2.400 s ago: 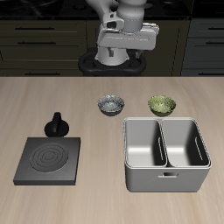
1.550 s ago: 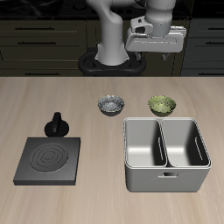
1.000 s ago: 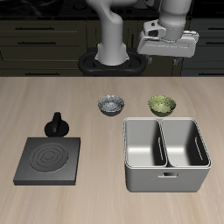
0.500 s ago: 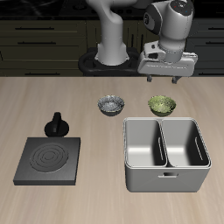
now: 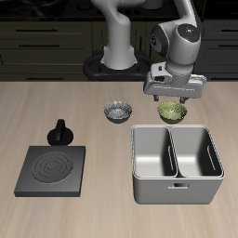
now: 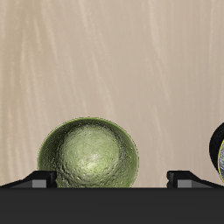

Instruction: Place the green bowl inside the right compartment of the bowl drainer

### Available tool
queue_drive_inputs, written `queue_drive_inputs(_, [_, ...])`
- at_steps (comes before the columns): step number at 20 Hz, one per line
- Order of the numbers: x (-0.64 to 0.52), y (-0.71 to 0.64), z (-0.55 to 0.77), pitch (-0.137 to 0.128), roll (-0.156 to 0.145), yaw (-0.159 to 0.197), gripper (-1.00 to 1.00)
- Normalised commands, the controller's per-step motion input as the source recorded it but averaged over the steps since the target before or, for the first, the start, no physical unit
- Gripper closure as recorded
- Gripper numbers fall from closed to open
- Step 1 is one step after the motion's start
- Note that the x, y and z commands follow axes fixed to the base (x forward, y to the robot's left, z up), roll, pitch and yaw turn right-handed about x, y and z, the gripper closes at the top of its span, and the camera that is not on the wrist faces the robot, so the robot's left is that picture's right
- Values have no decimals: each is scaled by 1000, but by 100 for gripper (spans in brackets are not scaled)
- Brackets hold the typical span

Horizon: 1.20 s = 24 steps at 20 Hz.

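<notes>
The green bowl (image 5: 171, 112) sits on the table just behind the bowl drainer (image 5: 176, 164), a grey metal tub with two deep sections. In the wrist view the green bowl (image 6: 88, 157) shows its mottled inside directly below the camera. My gripper (image 5: 174, 96) hangs a little above the bowl, its fingers spread wide and open with nothing between them. Both fingertips (image 6: 39, 178) are dark stubs at the wrist view's edge, one over the bowl's rim.
A grey-blue glassy bowl (image 5: 118, 112) stands beside the green one, its rim (image 6: 218, 150) peeking into the wrist view. A black burner plate (image 5: 53, 169) and a small black knobbed object (image 5: 59, 131) lie across the table from the drainer.
The arm swung from the table's back middle over toward the green bowl and came down. The gripper now hangs just above the bowl. Nothing on the table moved.
</notes>
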Motion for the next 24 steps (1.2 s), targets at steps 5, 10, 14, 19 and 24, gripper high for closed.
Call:
queue_drive_inputs(5, [2, -209, -334, 41, -31, -27, -100])
queue_drive_inputs(10, [-68, -264, -321, 49, -32, -12, -100])
queue_drive_inputs(14, [-110, -182, -292, 42, -15, -20, -100])
queue_drive_inputs(19, [-233, 56, -376, 48, 34, -39, -100])
queue_drive_inputs(24, [-434, 272, -468, 55, 92, -61, 100])
